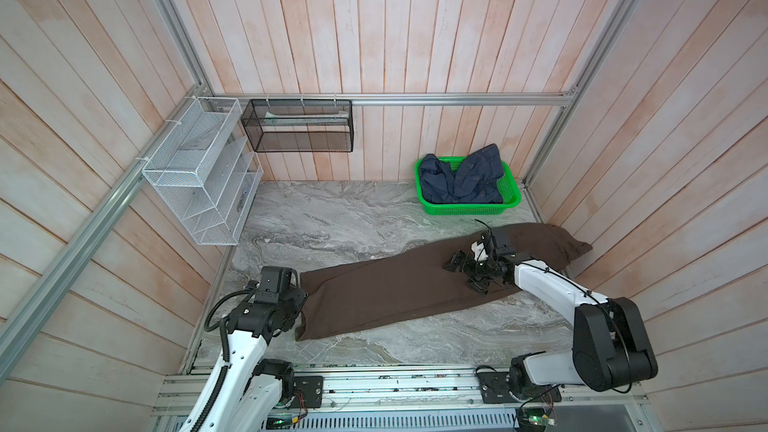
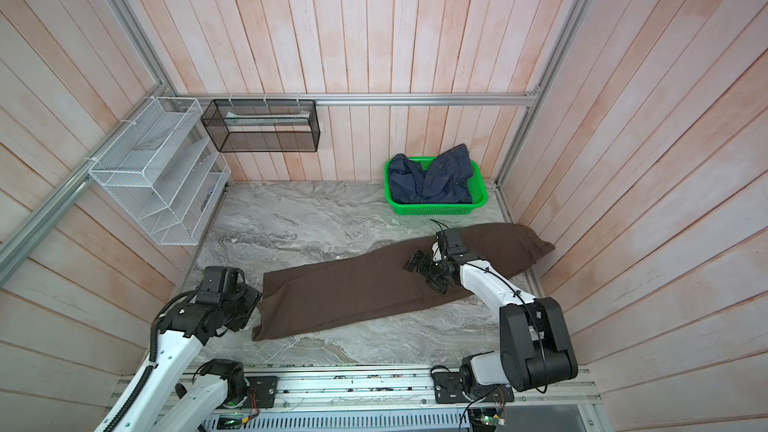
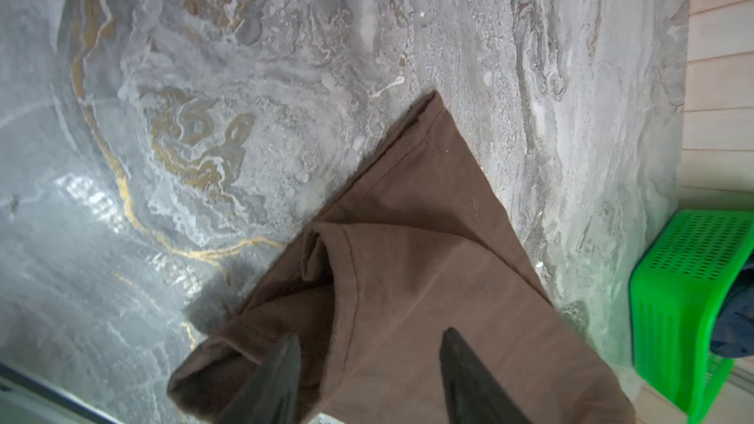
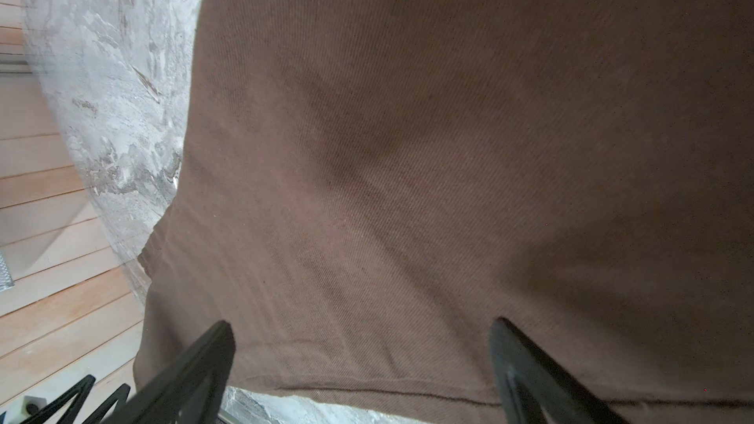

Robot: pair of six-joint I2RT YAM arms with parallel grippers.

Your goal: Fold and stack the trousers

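Closest to me, the left gripper [image 3: 371,336] hangs low over the hem end of the trousers [image 1: 386,288], its jaws parted and pinching nothing. The brown cloth lies flat on the marble table [image 1: 332,218], one leg on the other, as a long strip running from the near left to the far right corner. To my eye the next job is the crosswise fold. That means catching both layers at the hem, since the left wrist view shows the hems offset and one leg mouth gaping, so a shallow bite could lift the top layer alone. Farther along, the right gripper [image 4: 362,324] hovers spread wide over the middle of the strip, empty. I'd have it pin the cloth there while the hem is carried over. Beyond the waist end sits a green basket [image 1: 469,209] holding a navy denim garment [image 1: 461,180], near enough to snag a careless swing. The white wire rack [image 1: 199,168] and black mesh basket [image 1: 299,126] on the walls are well clear.
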